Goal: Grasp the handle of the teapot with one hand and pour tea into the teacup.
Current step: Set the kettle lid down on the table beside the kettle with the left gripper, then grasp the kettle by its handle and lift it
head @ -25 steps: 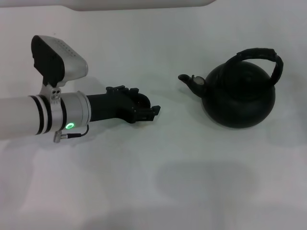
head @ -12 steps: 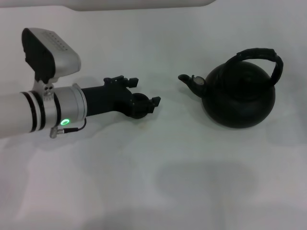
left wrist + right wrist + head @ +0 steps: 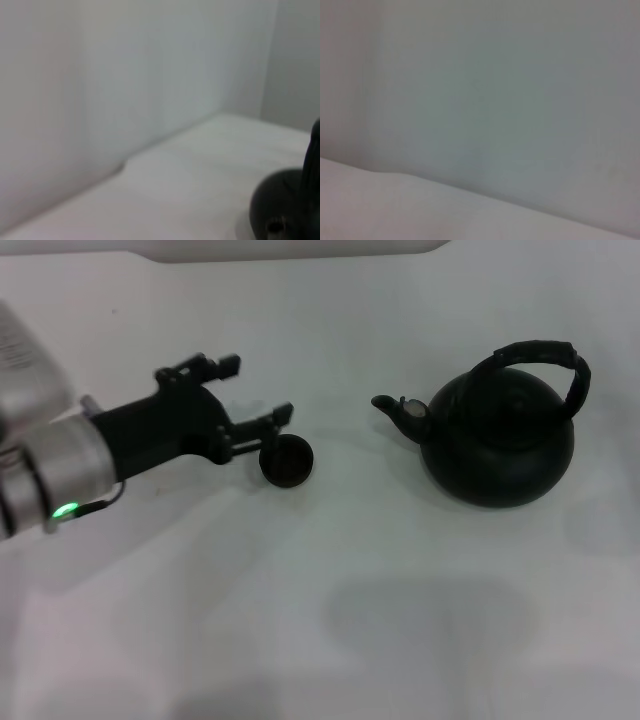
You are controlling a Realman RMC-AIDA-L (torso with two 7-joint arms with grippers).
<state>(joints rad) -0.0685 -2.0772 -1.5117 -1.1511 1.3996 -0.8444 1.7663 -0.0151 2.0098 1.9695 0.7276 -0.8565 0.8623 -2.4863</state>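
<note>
The teapot (image 3: 498,445) is a squat black pot standing on the right of the white table, with its spout (image 3: 393,407) turned to the left. Its black arched handle (image 3: 540,351) stands upright over the lid. A small dark teacup (image 3: 286,460) sits upright on the table, left of the spout and apart from it. My left gripper (image 3: 256,390) hangs open just left of the cup, one fingertip (image 3: 284,412) near the rim, with nothing held. In the left wrist view a dark round shape, probably the teapot (image 3: 277,205), shows low at the edge. No tea shows. The right gripper is out of view.
The white table (image 3: 380,580) stretches around both objects. A white edge (image 3: 290,248) runs along the far side. The right wrist view shows only a plain pale surface (image 3: 480,100).
My left gripper has drawn back from the teacup, to the left and upward. The cup stays on the table. The teapot has not moved.
</note>
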